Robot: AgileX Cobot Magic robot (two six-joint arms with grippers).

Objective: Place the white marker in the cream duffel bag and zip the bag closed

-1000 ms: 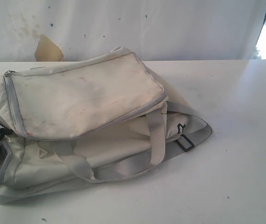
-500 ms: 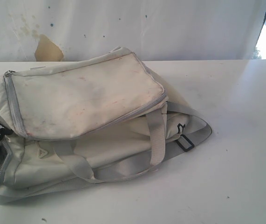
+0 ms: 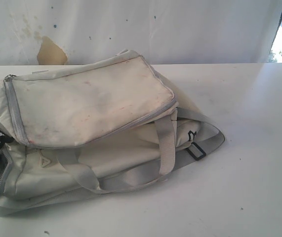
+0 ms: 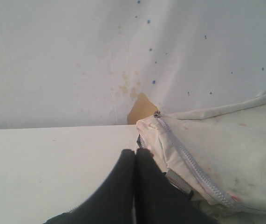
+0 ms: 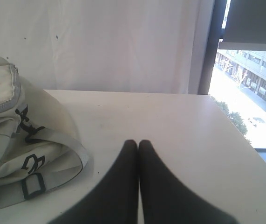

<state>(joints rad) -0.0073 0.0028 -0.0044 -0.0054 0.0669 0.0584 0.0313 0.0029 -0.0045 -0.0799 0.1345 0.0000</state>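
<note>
Exterior view: the cream duffel bag (image 3: 91, 106) lies slumped by the left edge of the white desk (image 3: 249, 148), its visible zipper (image 3: 16, 116) open. Left wrist view: the left gripper (image 4: 135, 152) hangs beside the bag's end, fingers pressed together on nothing. Right wrist view: the right gripper (image 5: 137, 143), likewise closed and empty, hovers above the desk near the bag's buckled strap (image 5: 32, 184).
</note>
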